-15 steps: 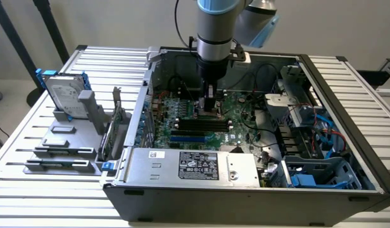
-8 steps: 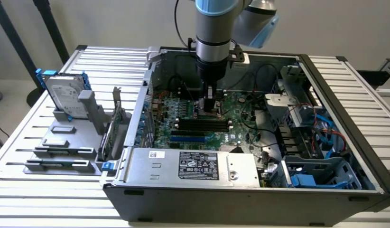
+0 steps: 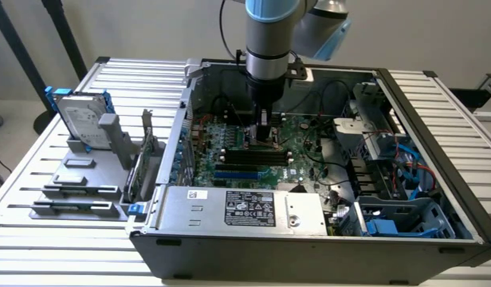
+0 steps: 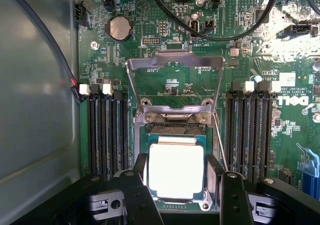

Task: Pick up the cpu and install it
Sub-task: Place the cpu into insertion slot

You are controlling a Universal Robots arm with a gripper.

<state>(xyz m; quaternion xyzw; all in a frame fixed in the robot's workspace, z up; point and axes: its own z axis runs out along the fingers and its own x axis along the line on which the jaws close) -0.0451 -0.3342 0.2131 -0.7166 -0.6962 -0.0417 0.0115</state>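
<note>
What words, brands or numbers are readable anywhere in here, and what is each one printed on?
"DELL": white print, lying sideways, on the green board.
sticker, white, on the board: print too small to read.
power supply label: several lines and symbols, too small to read.
hard drive label: blurred, unreadable.
The other fine white markings on the board: too small to read.

Exterior view: arm [image 3: 269, 36] cut off at top edge; gripper [image 3: 264, 139] hides socket [image 4: 141, 135]. Wrist view: fingers [image 4: 136, 200] stand either side of the cpu [image 4: 175, 170]; finger bases run off the edge.
</note>
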